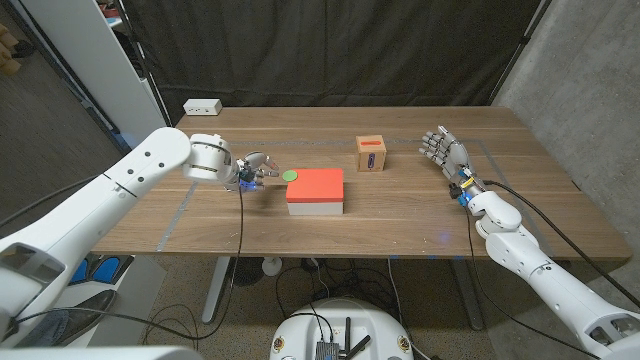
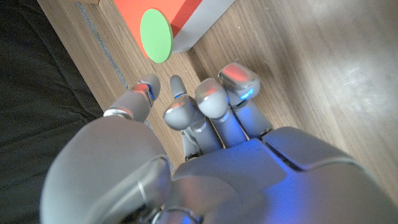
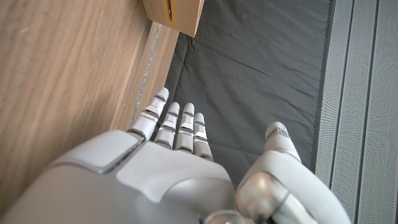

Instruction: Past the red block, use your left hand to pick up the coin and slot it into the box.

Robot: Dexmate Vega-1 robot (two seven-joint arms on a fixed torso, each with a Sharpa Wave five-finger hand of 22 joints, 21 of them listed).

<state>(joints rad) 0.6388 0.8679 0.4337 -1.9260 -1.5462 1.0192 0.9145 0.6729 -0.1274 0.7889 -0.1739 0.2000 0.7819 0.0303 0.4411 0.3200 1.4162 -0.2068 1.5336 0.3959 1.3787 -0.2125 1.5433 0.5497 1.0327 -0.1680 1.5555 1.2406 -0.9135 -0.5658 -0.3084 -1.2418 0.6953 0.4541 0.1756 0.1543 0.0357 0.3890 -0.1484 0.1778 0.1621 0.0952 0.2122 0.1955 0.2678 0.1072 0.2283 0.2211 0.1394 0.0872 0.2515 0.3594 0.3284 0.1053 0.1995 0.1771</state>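
Note:
A small green coin (image 1: 291, 175) lies on the far left corner of the red block (image 1: 316, 184), which sits on a pale base. In the left wrist view the coin (image 2: 155, 35) shows against the block (image 2: 184, 11). My left hand (image 1: 251, 171) hovers just left of the coin, empty, its fingertips (image 2: 211, 94) loosely curled toward it a short gap away. The wooden box (image 1: 371, 153) with a red slot stands behind and right of the block. My right hand (image 1: 445, 152) stands upright with spread fingers (image 3: 176, 122), right of the box (image 3: 174, 12).
A white rectangular unit (image 1: 202, 106) sits at the table's far left corner. Thin tape lines (image 1: 181, 208) run across the wooden top. A dark curtain hangs behind the table.

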